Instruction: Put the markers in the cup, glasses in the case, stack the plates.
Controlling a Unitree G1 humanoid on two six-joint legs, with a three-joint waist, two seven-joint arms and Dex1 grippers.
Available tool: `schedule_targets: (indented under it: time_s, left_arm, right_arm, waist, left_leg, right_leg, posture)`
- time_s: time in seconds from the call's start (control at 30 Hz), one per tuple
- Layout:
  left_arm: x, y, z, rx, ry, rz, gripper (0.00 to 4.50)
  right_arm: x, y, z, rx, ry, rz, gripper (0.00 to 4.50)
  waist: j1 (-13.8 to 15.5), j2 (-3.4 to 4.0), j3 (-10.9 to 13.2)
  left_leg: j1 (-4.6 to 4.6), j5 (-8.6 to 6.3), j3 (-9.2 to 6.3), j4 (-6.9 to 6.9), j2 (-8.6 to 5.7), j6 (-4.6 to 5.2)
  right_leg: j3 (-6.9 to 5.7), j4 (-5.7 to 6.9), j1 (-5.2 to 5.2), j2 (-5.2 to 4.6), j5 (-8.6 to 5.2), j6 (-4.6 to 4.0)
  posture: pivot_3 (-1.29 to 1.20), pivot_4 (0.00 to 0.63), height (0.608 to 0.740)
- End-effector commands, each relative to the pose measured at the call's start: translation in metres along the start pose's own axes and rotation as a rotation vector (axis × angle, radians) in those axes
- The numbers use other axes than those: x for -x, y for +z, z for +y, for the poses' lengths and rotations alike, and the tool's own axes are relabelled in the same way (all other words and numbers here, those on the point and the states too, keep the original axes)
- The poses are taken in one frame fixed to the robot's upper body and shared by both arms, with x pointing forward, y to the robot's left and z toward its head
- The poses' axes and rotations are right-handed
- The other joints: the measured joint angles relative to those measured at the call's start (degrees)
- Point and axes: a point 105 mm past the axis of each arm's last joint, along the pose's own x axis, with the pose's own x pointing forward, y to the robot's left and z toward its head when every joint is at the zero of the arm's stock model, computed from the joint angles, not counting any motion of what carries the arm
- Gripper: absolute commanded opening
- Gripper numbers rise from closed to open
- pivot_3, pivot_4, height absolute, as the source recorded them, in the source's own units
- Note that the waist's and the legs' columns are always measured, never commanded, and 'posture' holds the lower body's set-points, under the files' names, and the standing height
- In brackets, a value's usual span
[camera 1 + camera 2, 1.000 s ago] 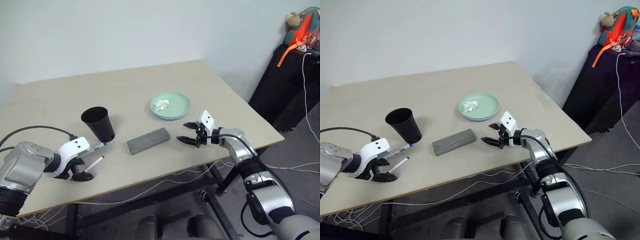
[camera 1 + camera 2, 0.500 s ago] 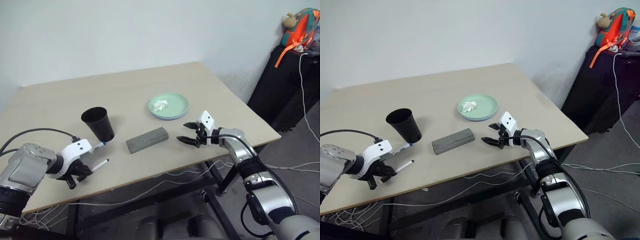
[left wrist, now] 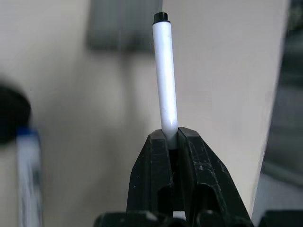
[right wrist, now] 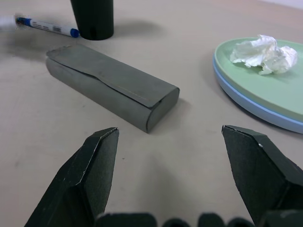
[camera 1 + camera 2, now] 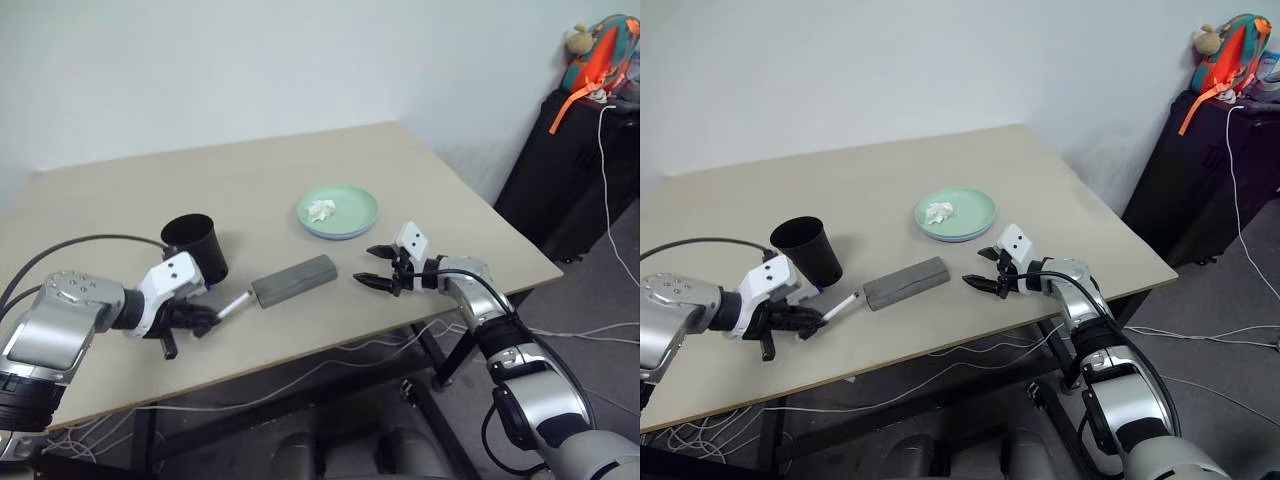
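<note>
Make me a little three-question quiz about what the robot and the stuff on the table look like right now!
1. True or false: the left gripper is shut on the dark-capped marker.
2. What lies on the green plate? A) crumpled tissue B) glasses C) a marker
3. Fill in: the blue-capped marker lies on the table beside the black ____.

Key:
1. True.
2. A: the crumpled tissue.
3. Cup. The grey case is closed, and the right gripper is open.
</note>
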Motion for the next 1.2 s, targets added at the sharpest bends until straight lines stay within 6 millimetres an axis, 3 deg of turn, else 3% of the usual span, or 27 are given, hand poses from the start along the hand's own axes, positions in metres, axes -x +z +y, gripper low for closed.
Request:
schedule_targets:
  time_s: [0.03, 0.13, 0.2, 0.4, 0.77, 0.93, 1.2]
  left_arm:
    - [0.015, 0.05, 0.008, -0.087, 0.074, -0.224, 0.03]
    - [0.028, 0.09, 0.032, -0.101, 0.234, -0.462, 0.03]
    - [0.038, 0.106, 0.051, -0.088, 0.363, -0.57, 0.03]
    - [0.056, 0.119, 0.085, -0.056, 0.635, -0.716, 0.03]
    - [0.044, 0.07, 0.11, 0.017, 0.889, -0.635, 0.03]
    - [0.039, 0.052, 0.111, 0.046, 0.9, -0.583, 0.03]
    - [0.031, 0.04, 0.111, 0.095, 0.89, -0.577, 0.03]
  right_arm:
    - [0.0, 0.016, -0.004, 0.05, 0.0, -0.033, 3.79]
    - [0.0, 0.016, -0.004, 0.052, 0.001, -0.032, 3.79]
    - [0.0, 0.016, -0.004, 0.053, 0.005, -0.031, 3.79]
    - [0.001, 0.016, -0.003, 0.058, 0.01, -0.029, 3.79]
    - [0.001, 0.018, -0.004, 0.071, 0.019, -0.023, 3.79]
    - [0.001, 0.019, -0.004, 0.074, 0.02, -0.023, 3.79]
    - [0.0, 0.018, -0.002, 0.072, 0.025, -0.024, 3.79]
  waist:
    - [0.01, -0.01, 0.0]
    - [0.03, -0.07, 0.01]
    - [-0.01, -0.29, 0.0]
    - [-0.32, -0.34, -0.01]
    - [-0.01, -0.5, -0.03]
    - [-0.03, -0.51, -0.04]
    - [-0.02, -0.53, -0.04]
  left_leg:
    - [-0.03, 0.0, 0.01, 0.0, -0.01, 0.0]
    - [-0.09, 0.01, 0.08, -0.02, -0.06, 0.02]
    - [-0.09, 0.03, 0.05, 0.01, -0.09, 0.05]
    - [0.01, 0.04, 0.05, 0.11, -0.1, 0.06]
    - [-0.03, 0.05, 0.05, 0.11, -0.1, 0.02]
    - [-0.03, 0.05, 0.07, 0.11, -0.1, 0.01]
    - [-0.03, 0.05, 0.08, 0.11, -0.1, 0.01]
  right_leg:
    - [0.0, -0.02, 0.01, 0.02, -0.02, 0.04]
    - [0.01, -0.07, 0.01, 0.06, -0.06, 0.22]
    - [0.01, -0.07, 0.07, 0.08, -0.02, 0.3]
    - [0.08, -0.02, 0.15, 0.12, 0.05, 0.29]
    - [0.04, -0.01, 0.13, 0.1, 0.06, 0.27]
    - [0.04, -0.01, 0.12, 0.08, 0.06, 0.27]
    - [0.03, -0.01, 0.11, 0.06, 0.06, 0.26]
  posture:
    - [0.0, 0.0, 0.74]
    - [0.0, 0.0, 0.74]
    - [0.0, 0.0, 0.74]
    - [0.0, 0.0, 0.74]
    - [0.0, 0.0, 0.74]
    - [0.0, 0.0, 0.74]
    - [0.0, 0.0, 0.74]
